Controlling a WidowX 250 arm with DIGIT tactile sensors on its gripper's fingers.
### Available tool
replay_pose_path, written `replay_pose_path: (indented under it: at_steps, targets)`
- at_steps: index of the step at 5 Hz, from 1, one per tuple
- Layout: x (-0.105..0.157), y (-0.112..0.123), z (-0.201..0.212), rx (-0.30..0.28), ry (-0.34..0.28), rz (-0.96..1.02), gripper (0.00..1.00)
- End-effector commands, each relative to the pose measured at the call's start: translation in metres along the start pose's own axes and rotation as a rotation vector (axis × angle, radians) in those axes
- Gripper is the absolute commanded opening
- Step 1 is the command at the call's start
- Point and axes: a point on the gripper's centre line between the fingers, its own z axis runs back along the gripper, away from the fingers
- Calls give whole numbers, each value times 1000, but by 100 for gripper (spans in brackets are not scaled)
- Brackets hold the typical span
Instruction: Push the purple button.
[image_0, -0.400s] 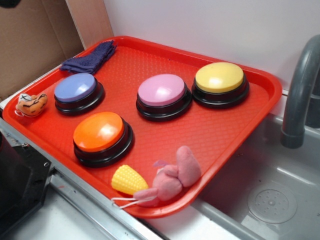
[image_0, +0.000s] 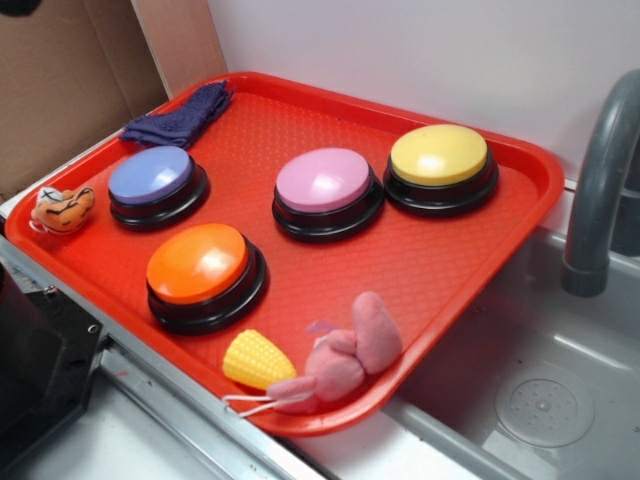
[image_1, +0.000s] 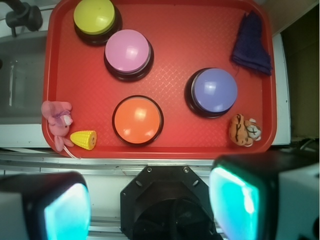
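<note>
Across most of both views sits a red tray (image_0: 470, 250), edge-to-edge w/ a grey sink (image_0: 560, 400) and its faucet (image_0: 600, 190) on one side. Next in size is the gripper (image_1: 150, 205), seen only in the wrist view: two blurry fingers w/ teal pads (image_1: 235, 200) at the bottom corners, set wide apart w/ nothing between them, well clear of the tray and high above it, over the robot's black base (image_1: 167, 200). Four dome buttons on black bases come next. Purple button (image_0: 152, 176), bluish-periwinkle top, stands toward the tray's far-left area in the exterior view, just beside the tray rim, nothing touching it; in the wrist view it's right of center (image_1: 215, 90). Orange button (image_0: 198, 264) is near it, closer to the front edge. Pink-lilac button (image_0: 323, 181) sits mid-tray, and a yellow button (image_0: 439, 156) just beside that, toward the sink side. Smaller: a dark blue cloth (image_0: 180, 118) bunched in the corner behind the purple button; a pink plush toy (image_0: 345, 358) at the front rim; a yellow corn toy (image_0: 258, 360) touching it; smallest, an orange tiger-ish plush (image_0: 63, 209) on the rim near the purple button.
</note>
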Motion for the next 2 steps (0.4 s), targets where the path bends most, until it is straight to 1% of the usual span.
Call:
replay_pose_path:
  at_steps: [1,2]
  targets:
    - [90,59,-58,106,-52,259,100]
    - [108,70,-100,140,-118,292,100]
